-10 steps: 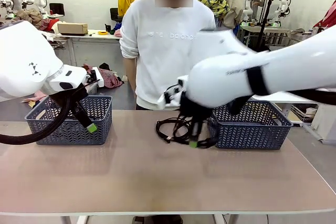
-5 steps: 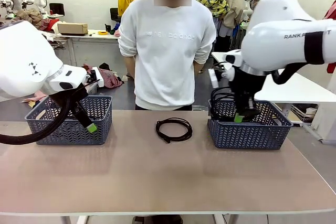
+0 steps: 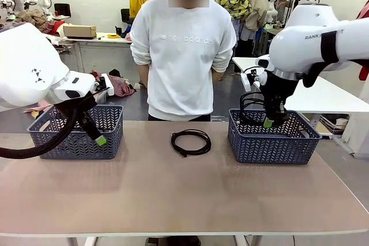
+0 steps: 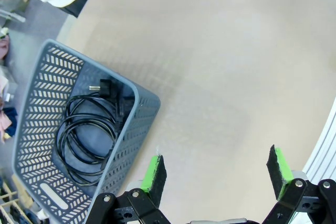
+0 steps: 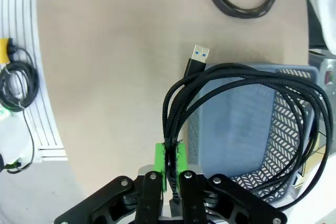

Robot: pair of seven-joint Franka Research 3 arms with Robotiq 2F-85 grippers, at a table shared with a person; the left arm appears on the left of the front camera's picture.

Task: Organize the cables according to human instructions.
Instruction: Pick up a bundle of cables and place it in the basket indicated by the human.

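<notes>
Holding a black braided cable bundle [image 5: 247,72] over the grey plastic basket [image 3: 271,142]
Right gripper [image 5: 169,169] pinched tight on it; left gripper [image 4: 216,160] spread wide, empty

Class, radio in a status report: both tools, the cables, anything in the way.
Left tool open, by left basket. Right tool shut on cable bundle above right basket. One cable coiled on table between baskets. Nothing blocks the drop.

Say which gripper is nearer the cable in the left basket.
Left. The left gripper hovers beside the left basket holding that cable; the right gripper grips a USB cable over the right basket.
</notes>
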